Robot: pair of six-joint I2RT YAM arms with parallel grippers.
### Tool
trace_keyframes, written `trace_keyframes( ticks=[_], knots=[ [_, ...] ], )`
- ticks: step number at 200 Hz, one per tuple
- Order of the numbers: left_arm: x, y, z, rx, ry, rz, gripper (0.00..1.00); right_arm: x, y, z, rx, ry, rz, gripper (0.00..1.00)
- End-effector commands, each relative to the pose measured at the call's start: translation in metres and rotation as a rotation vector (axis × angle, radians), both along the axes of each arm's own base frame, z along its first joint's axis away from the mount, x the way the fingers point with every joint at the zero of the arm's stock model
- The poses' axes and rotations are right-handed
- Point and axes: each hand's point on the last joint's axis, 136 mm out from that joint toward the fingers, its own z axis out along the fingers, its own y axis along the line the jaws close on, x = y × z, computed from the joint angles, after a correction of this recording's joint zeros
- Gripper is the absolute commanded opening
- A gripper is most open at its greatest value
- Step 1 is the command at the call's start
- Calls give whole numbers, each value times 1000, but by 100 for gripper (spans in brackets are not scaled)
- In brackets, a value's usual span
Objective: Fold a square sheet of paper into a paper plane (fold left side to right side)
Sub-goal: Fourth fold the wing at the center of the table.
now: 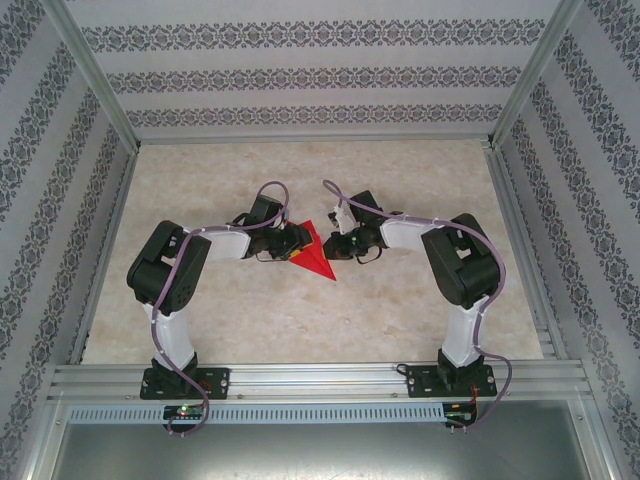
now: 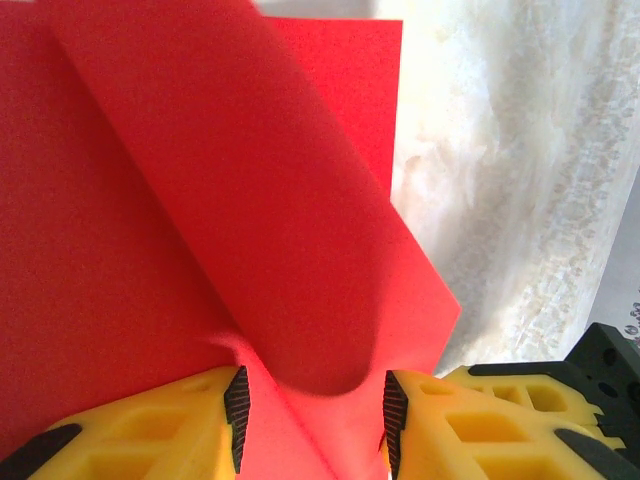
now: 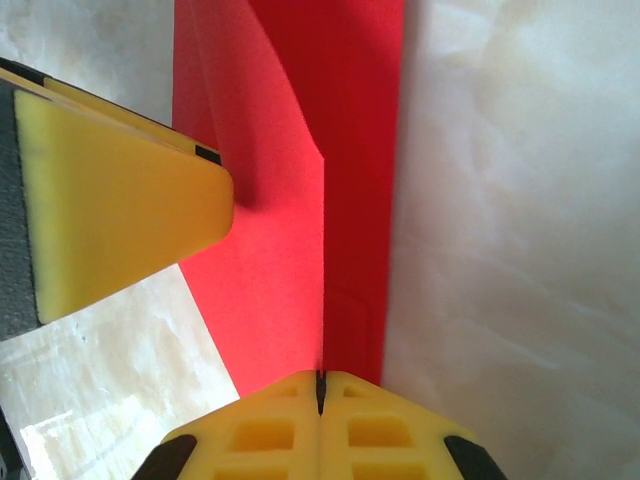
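The red paper lies at the table's middle between both grippers, partly folded, its sharp tip pointing toward the near edge. In the left wrist view a flap of the paper curls up between the fingers of my left gripper, whose jaws stand wide apart around it. My right gripper is shut, pinching a raised crease of the paper. A yellow finger of the left gripper presses on the paper's left part. In the top view the left gripper and right gripper meet over the sheet.
The marbled tabletop stretches all round the paper. Patterned walls and aluminium posts enclose the sides and back. A metal rail with both arm bases runs along the near edge.
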Motion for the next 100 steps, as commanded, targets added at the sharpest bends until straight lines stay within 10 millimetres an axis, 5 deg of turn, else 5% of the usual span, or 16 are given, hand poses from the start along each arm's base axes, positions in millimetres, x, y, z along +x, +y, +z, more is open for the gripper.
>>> trace_keyframes(
  ticks=[1, 100],
  knots=[
    [-9, 0, -5, 22, 31, -7, 44, 1, 3, -5, -30, -10, 27, 4],
    [-10, -1, -3, 19, 30, -12, 44, 3, 4, -11, -61, -14, 32, 4]
  ],
)
